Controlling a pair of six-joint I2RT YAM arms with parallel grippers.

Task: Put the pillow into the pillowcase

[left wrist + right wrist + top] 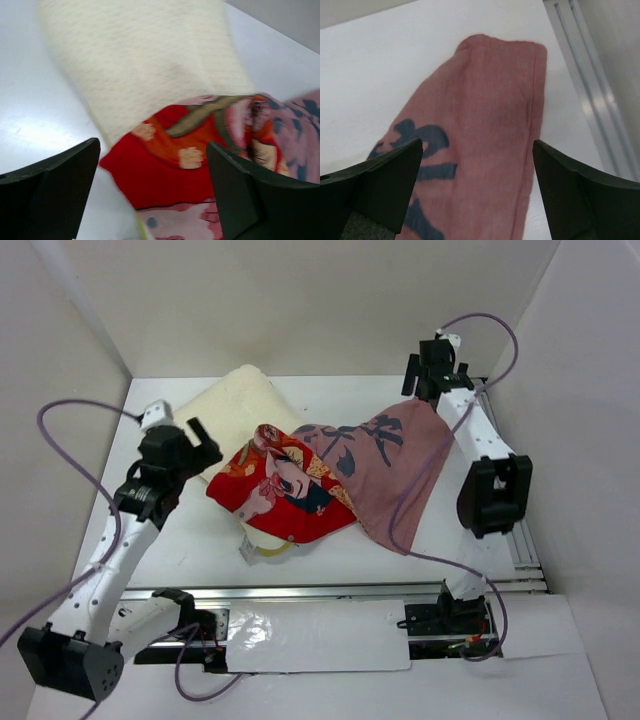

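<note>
The cream pillow (240, 400) lies on the white table (200, 560), its far-left end bare and the rest covered by the red pillowcase (330, 475), whose pink calligraphy side spreads right. The left gripper (152, 147) stands wide and empty at the pillowcase's left edge; the right gripper (478, 145) gapes, empty, above its far-right corner

Bright, even light, soft shadows only. Glare patch on white tabletop (35, 135) in left wrist view; pillow (140, 60) slightly blurred; jaws soft-focus in both wrist views.
</note>
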